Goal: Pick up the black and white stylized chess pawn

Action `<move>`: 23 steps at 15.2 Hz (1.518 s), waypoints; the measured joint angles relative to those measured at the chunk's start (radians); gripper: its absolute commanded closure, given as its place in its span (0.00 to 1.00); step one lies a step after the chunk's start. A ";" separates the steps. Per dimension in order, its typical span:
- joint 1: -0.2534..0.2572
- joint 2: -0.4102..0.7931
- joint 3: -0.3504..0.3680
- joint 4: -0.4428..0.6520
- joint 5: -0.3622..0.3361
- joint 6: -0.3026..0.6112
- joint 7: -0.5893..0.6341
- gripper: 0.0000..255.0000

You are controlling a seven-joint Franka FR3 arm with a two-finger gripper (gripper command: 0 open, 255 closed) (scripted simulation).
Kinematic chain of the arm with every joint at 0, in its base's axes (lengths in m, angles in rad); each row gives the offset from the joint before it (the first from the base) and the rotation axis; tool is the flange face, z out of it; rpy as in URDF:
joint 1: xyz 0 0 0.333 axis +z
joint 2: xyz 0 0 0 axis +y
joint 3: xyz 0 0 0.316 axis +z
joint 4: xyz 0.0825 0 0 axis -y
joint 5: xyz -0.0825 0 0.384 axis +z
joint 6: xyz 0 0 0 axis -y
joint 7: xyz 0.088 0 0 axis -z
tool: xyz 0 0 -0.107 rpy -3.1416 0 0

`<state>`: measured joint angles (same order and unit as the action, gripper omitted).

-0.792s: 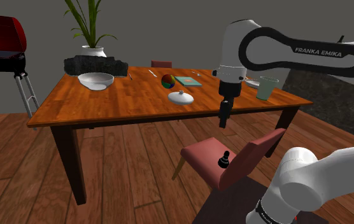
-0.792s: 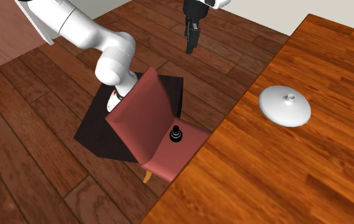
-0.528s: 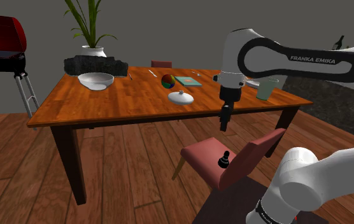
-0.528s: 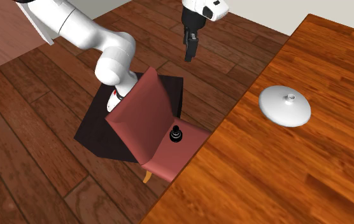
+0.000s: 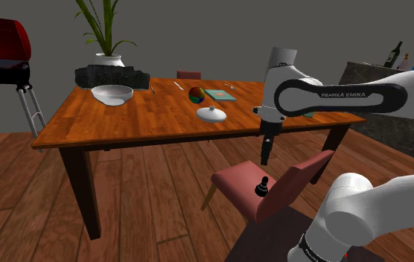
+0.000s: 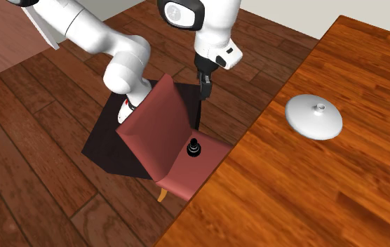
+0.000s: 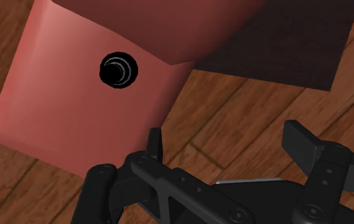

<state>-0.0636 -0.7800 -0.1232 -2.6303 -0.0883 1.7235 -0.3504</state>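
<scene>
1 black pawn [image 7: 118, 70] with pale rings stands upright on the red chair seat [image 7: 55, 108]. The hand [image 7: 226, 143] hovers above, fingers [image 7: 153, 145] spread and empty, off to one side of it. Approach step, I judge: next, centre over the pawn, then descend.

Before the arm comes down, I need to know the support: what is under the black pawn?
The pawn stands upright on the red chair seat, away from its edges. The seat covers whatever lies directly beneath it; wooden floor shows around the chair.
</scene>
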 measured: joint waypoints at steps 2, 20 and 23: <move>-0.019 0.005 -0.041 -0.044 -0.031 0.052 -0.044 0.00; -0.101 0.393 -0.333 -0.193 -0.185 0.600 -0.324 0.00; -0.095 0.431 -0.342 -0.203 -0.181 0.647 -0.328 1.00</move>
<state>-0.1583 -0.3491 -0.4653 -2.8328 -0.2695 2.3706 -0.6783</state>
